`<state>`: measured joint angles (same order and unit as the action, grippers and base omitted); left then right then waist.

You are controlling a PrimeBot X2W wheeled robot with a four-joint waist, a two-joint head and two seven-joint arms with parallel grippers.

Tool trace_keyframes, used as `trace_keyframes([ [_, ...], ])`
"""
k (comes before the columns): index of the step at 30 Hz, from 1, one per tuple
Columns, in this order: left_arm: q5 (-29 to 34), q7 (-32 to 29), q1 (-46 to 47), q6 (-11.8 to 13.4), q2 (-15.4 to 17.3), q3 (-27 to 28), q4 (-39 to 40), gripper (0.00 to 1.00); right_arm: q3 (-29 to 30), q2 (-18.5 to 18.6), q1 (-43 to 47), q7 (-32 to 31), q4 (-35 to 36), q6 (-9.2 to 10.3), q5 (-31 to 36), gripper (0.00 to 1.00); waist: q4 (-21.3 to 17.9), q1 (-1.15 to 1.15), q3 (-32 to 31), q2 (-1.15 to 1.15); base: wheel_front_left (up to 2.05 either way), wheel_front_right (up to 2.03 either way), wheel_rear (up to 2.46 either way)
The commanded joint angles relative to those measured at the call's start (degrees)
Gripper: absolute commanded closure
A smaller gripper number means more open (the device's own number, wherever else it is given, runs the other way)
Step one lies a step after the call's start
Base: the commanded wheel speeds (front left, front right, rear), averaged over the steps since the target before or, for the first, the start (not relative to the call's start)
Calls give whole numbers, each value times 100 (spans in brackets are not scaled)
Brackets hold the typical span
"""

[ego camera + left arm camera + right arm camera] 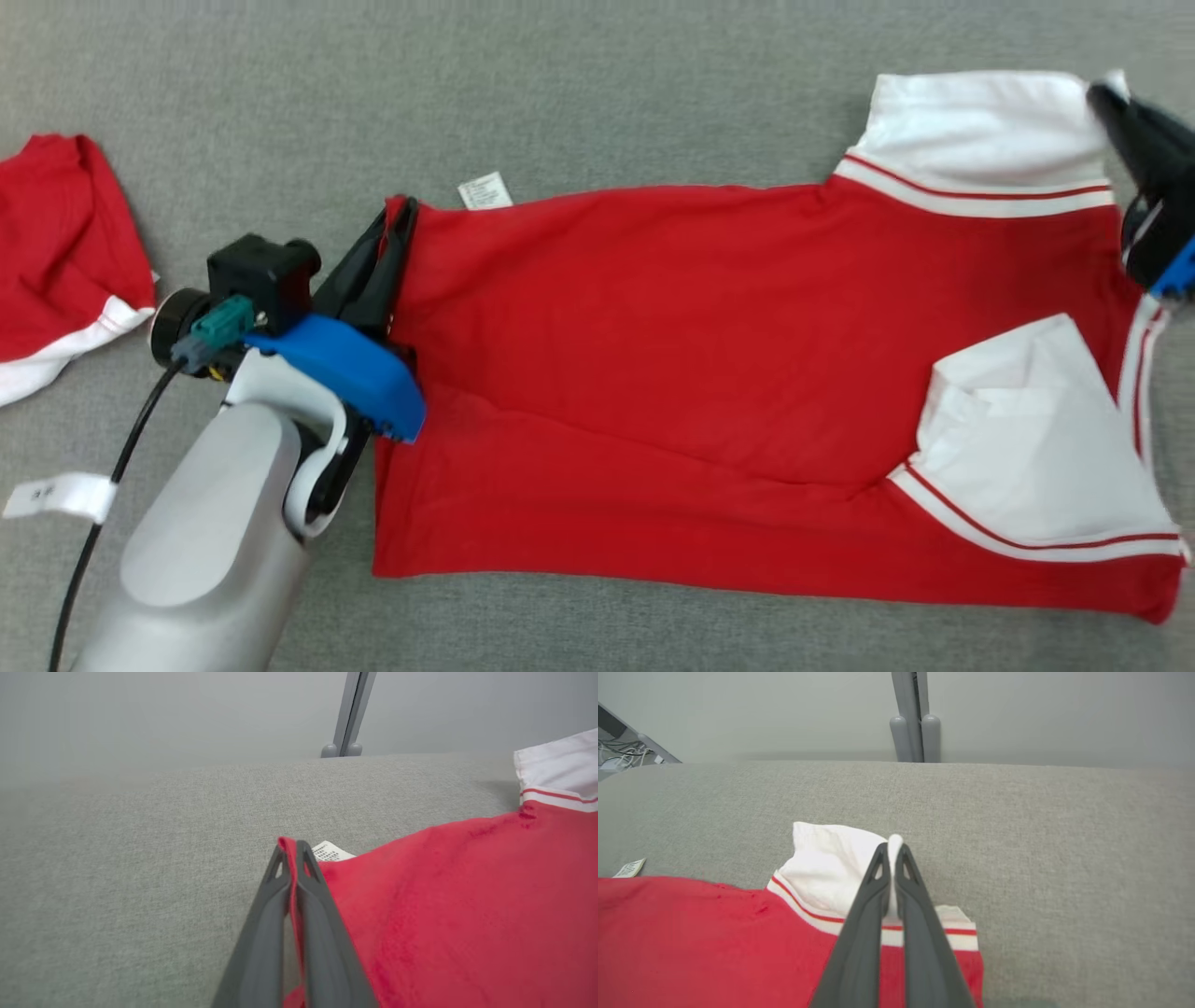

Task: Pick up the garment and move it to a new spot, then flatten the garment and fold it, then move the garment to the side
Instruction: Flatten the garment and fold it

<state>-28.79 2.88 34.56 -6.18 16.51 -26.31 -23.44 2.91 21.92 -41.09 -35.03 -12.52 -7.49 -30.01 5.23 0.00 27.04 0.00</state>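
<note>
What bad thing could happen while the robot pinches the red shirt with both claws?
1. The left gripper holds only the thin corner of the red shirt, and the right gripper only the tip of the far white sleeve; a hard pull could slip either out.
2. The near sleeve lies creased, so a fold might trap wrinkles.
3. Another red garment lies to the left; the shirt could land on it.

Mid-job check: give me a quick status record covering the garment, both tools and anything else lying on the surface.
garment: red shirt, spread on grey surface, some wrinkles
left tool: shut on the shirt's hem corner, beside care label
right tool: shut on edge of white sleeve
other: second red garment, far left, apart
</note>
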Motion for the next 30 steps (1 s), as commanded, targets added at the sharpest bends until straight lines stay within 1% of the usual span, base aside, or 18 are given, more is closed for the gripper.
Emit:
trace_keyframes([
  [1, -6, 113, -116, -39, 94, -19, -27, 100, 47, 6, 301, -71, 211, -1, -100, 100, -171, 0, -181, 0, 0, 0, 0],
  [3, 74, 354, -209, -97, 284, -189, 1, 100, 162, -1, 734, -196, 617, -1, -232, 100, -260, 0, -264, 0, 0, 0, 0],
  [7, 265, 858, -361, -132, 750, -510, 44, 100, 449, -179, 1507, -386, 1297, -1, -326, 100, -427, 0, -389, 0, 0, 0, 0],
  [10, 414, 1073, -451, -138, 1050, -805, 86, 100, 616, -366, 1990, -475, 1634, -1, -318, 100, -529, 0, -487, 0, 0, 0, 0],
  [13, 511, 1178, -516, -125, 1356, -1049, 87, 100, 663, -568, 2374, -521, 1865, -1, -308, 100, -628, 0, -588, 0, 0, 0, 0],
  [16, 645, 1221, -572, -125, 1497, -1132, 84, 100, 679, -733, 2694, -534, 2008, -1, -293, 100, -690, 0, -677, 0, 0, 0, 0],
  [18, 722, 1232, -627, -126, 1529, -1107, 65, 100, 681, -845, 2894, -510, 2090, -1, -293, 100, -712, 0, -740, 0, 0, 0, 0],
  [23, 865, 1234, -812, -118, 1448, -930, 141, 100, 731, -1081, 3382, -543, 2283, -1, -270, 100, -746, 0, -903, 0, 0, 0, 0],
  [25, 909, 1235, -896, -117, 1415, -854, 134, 100, 731, -1123, 3568, -583, 2370, -1, -193, 100, -759, 0, -959, 0, 0, 0, 0],
  [26, 907, 1235, -941, -116, 1387, -809, 125, 71, 729, -1163, 3639, -613, 2409, -1, -194, 100, -764, 0, -978, 0, 0, 0, 0],
  [27, 896, 1235, -1014, -114, 1345, -793, 112, 61, 722, -1194, 3731, -652, 2427, -1, -212, 100, -767, 0, -1006, 0, 0, 0, 0],
  [28, 886, 1235, -1079, -108, 1306, -748, 114, 44, 740, -1224, 3816, -700, 2448, -1, -219, 100, -771, 0, -1030, 0, 0, 0, 0],
  [29, 873, 1236, -1127, -88, 1268, -683, 126, 15, 753, -1241, 3878, -746, 2472, -1, -215, 62, -774, 0, -1059, 0, 0, 0, 0],
  [30, 849, 1236, -1182, -59, 1232, -601, 140, 0, 790, -1275, 3942, -786, 2495, -1, -196, 0, -774, 0, -1079, 0, 0, 0, 0],
])
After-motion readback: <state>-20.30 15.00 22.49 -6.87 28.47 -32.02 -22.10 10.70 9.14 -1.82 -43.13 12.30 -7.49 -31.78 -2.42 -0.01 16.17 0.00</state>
